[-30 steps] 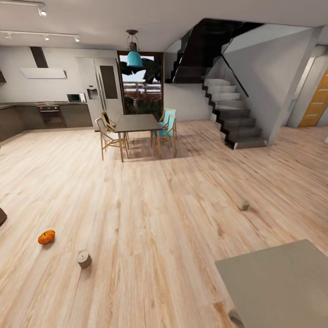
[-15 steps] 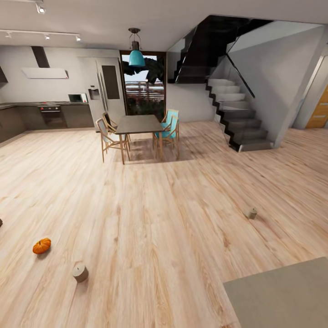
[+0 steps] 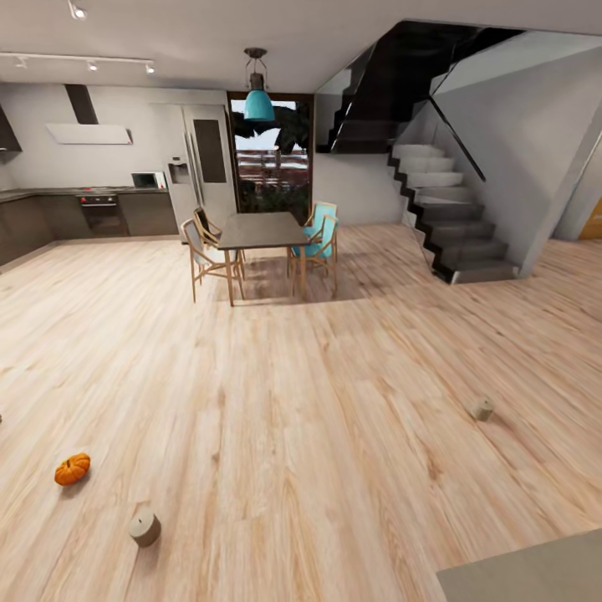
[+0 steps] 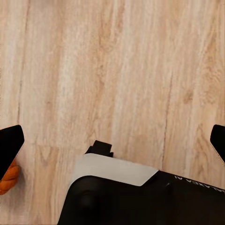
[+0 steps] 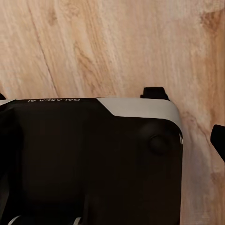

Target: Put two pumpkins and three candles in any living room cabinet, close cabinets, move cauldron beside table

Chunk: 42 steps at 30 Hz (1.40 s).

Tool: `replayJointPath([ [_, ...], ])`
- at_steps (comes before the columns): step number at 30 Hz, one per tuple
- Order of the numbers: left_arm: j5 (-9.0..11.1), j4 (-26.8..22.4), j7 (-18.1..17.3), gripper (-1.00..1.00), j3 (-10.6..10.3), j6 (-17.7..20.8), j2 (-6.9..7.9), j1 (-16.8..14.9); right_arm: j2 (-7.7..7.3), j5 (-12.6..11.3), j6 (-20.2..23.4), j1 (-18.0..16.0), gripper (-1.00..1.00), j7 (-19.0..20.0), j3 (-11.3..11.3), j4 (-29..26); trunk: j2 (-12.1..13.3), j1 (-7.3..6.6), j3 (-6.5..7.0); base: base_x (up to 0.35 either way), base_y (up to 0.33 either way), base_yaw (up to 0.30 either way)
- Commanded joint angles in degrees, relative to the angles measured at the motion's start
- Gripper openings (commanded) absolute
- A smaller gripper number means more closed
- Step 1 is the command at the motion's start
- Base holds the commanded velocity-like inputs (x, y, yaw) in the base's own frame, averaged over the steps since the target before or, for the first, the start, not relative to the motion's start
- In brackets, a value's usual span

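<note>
One orange pumpkin (image 3: 72, 468) lies on the wood floor at the left of the head view. A beige candle (image 3: 145, 528) stands just right of it and nearer to me. Another candle (image 3: 482, 409) stands far off at the right. A corner of the grey table (image 3: 527, 579) shows at the lower right edge. In the left wrist view my left gripper (image 4: 112, 140) hangs open over bare floor, with an orange bit of pumpkin (image 4: 6, 177) beside one fingertip (image 4: 9, 143). My right gripper (image 5: 110, 140) is open, with one fingertip (image 5: 219, 140) at the picture's edge. The cabinet and cauldron are out of view.
A dining table (image 3: 261, 230) with chairs (image 3: 318, 234) stands far ahead across wide open floor. Stairs (image 3: 456, 226) rise at the back right and kitchen units (image 3: 100, 213) line the back left wall. My own dark body (image 5: 89, 164) sits under both wrist cameras.
The whole picture has shifted, so the camera moved: floor items slid down and outward, and the grey table's corner dropped mostly out of view. Nothing in the room itself moved.
</note>
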Motion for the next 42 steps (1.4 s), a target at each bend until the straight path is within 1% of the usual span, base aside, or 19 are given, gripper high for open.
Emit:
replayJointPath([
  [1, 0.53, 0.02, 0.27, 1.0, -0.35, -0.23, 0.01, -0.02, 0.05, 0.03, 0.33, 0.0, 1.0, -0.07, -0.2, -0.13, -0.04, 0.04, -0.06, 0.322, 0.098, 0.001],
  [35, 0.47, 0.02, 0.27, 1.0, -0.38, -0.26, 0.03, -0.03, 0.05, 0.03, 0.33, 0.0, 1.0, -0.07, -0.2, -0.13, -0.04, 0.04, -0.06, 0.333, 0.09, 0.0],
  [42, 0.48, 0.02, 0.27, 1.0, -0.37, -0.26, 0.03, -0.03, 0.05, 0.03, 0.33, 0.0, 1.0, -0.07, -0.2, -0.13, -0.04, 0.04, -0.06, 0.341, 0.06, 0.059],
])
